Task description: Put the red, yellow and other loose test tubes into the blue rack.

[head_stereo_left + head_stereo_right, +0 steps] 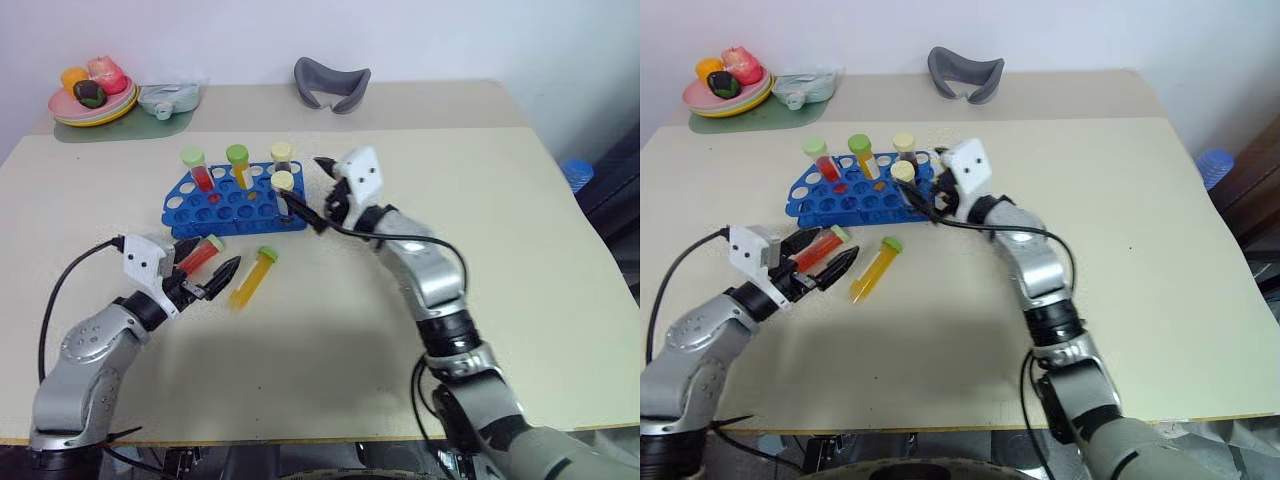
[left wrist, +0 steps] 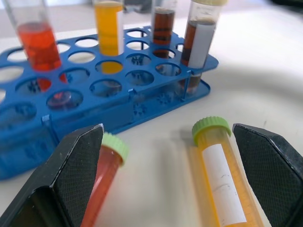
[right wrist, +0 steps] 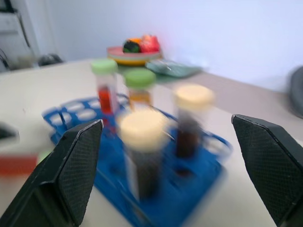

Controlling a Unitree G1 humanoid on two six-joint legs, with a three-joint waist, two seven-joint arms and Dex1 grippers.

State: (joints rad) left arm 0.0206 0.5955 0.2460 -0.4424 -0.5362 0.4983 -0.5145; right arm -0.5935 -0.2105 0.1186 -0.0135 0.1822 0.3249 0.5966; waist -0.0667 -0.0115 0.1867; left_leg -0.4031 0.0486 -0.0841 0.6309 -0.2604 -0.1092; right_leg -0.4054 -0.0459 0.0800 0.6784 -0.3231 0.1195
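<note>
The blue rack [image 1: 235, 200] is seen standing on the pale table [image 1: 520, 260], with four tubes upright in its holes: a red tube with a pale-green cap [image 1: 197, 168], a yellow-orange tube with a green cap [image 1: 239, 164], a dark-brown tube with a cream cap [image 1: 282, 158] in the back row, and a second dark-brown tube with a cream cap [image 1: 284, 194] at the rack's right end, nearer the front.

Two loose tubes are left lying on the table just in front of the rack. The loose red tube [image 1: 200, 252] is laid at a slant with its pale-green cap towards the rack, and the loose yellow-orange tube [image 1: 253, 276] is laid just to its right, its green cap also turned towards the rack. The two are set near each other but apart.

The left gripper [image 1: 212, 281] is held low over the table with its jaws spread wide; in the left wrist view one finger [image 2: 71, 179] is seen against the red tube's side and the other finger [image 2: 272, 170] outside the yellow-orange tube, so that both loose tubes lie between them. Neither tube is clasped.

The right gripper [image 1: 305, 190] is held at the rack's right end with its jaws wide apart, nothing being gripped; in the right wrist view the nearer cream-capped tube [image 3: 142, 151] is framed between the fingers, standing free in the rack
</note>
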